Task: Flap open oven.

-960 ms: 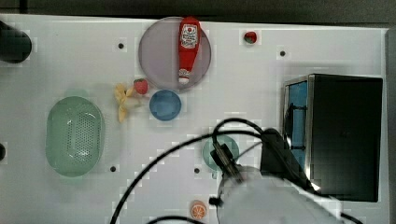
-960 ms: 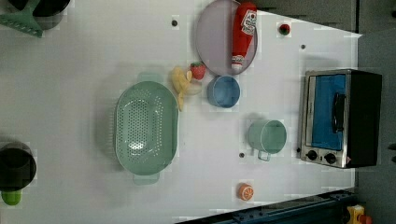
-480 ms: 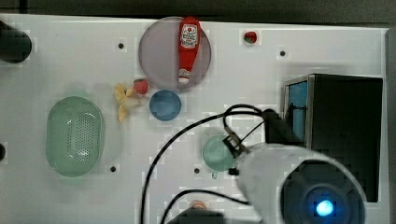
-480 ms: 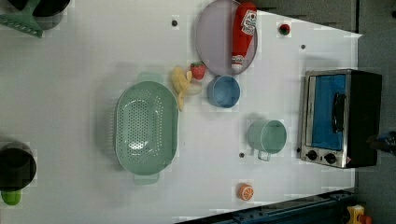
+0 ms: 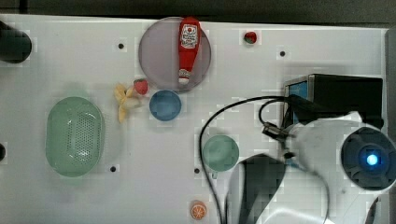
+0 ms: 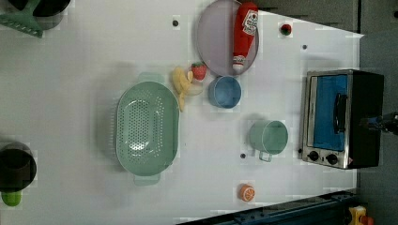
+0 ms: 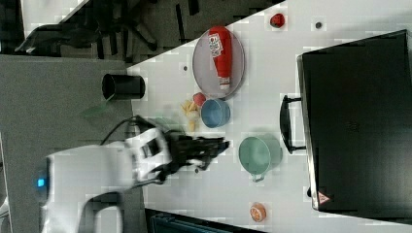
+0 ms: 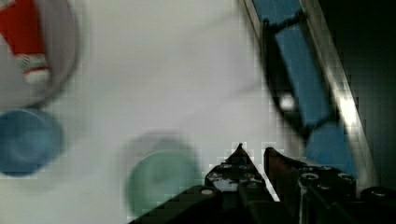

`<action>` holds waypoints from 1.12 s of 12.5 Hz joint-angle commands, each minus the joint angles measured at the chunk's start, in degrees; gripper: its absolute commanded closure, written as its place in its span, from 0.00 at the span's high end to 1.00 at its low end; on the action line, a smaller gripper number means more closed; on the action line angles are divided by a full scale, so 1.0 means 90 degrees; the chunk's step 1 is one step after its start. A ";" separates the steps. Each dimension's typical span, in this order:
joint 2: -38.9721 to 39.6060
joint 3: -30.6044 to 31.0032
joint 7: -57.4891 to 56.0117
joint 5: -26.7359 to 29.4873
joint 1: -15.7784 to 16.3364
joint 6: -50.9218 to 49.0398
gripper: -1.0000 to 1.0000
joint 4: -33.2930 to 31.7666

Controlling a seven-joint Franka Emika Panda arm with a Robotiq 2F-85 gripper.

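The oven is seen at the table edge, well apart from the colander, just beyond the green cup. Its glass door faces the cup; handle bar and long axis run parallel to that edge. The gripper, nearly closed and empty, is held high near the oven's front. The handle is best hooked from behind and drawn down toward the cup
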 commanded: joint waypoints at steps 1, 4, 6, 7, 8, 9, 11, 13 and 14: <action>0.0528 -0.0517 -0.3058 -0.0024 -0.0205 0.0943 0.17 -0.0015; 0.1146 -0.0756 -0.3329 -0.0018 -0.0229 0.1596 0.17 -0.0019; 0.1495 -0.0775 -0.3328 0.0019 -0.0235 0.1681 0.17 -0.0020; 0.1630 -0.0762 -0.3329 0.0026 -0.0230 0.1703 0.17 -0.0020; 0.1758 -0.0757 -0.3320 0.0026 -0.0229 0.1783 0.17 -0.0020; 0.1872 -0.0760 -0.3322 0.0026 -0.0231 0.1884 0.17 -0.0023; 0.2051 -0.0722 -0.3319 0.0026 -0.0225 0.2022 0.17 -0.0033; 0.2162 -0.0639 -0.3302 0.0026 -0.0216 0.2032 0.17 -0.0042; 0.2163 -0.0598 -0.3282 0.0019 -0.0208 0.2033 0.17 -0.0044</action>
